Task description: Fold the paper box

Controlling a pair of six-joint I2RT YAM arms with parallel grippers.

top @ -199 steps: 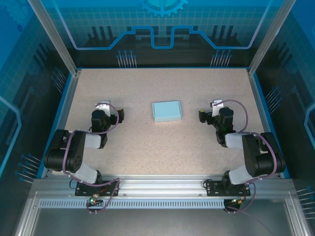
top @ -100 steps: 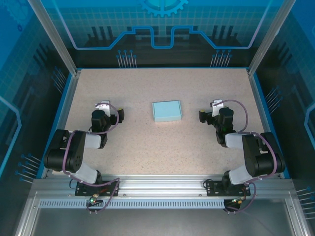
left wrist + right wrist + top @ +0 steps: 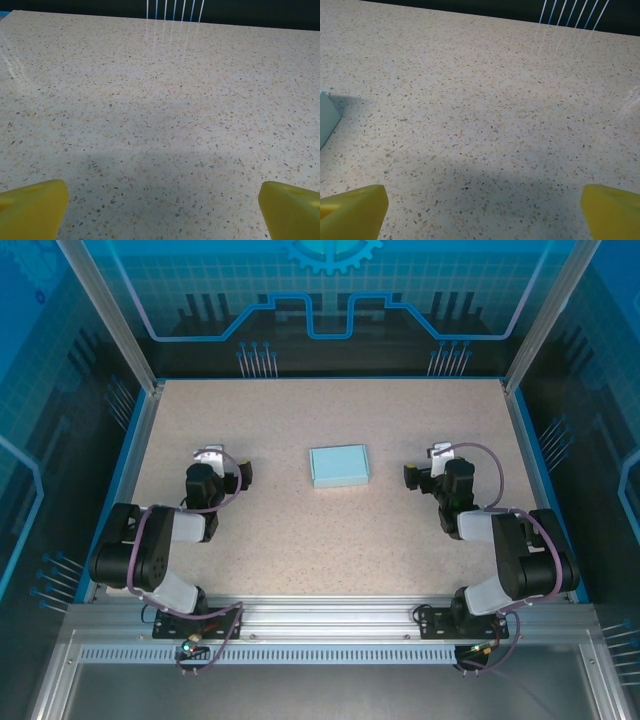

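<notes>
Nothing is being moved since earlier; paper box (image 3: 339,466) looks folded, so left gripper (image 3: 162,202) and right gripper (image 3: 484,205) are being kept spread, clear.

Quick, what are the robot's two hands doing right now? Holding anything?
Left gripper: open, holding nothing.
Right gripper: open, holding nothing.

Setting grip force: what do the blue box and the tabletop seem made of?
Paper box: likely thin matte card, with flat light blue faces and crisp edges. Table: speckled beige, perhaps stone-look laminate; smooth, slightly glossy, since it reflects the far rods.
</notes>
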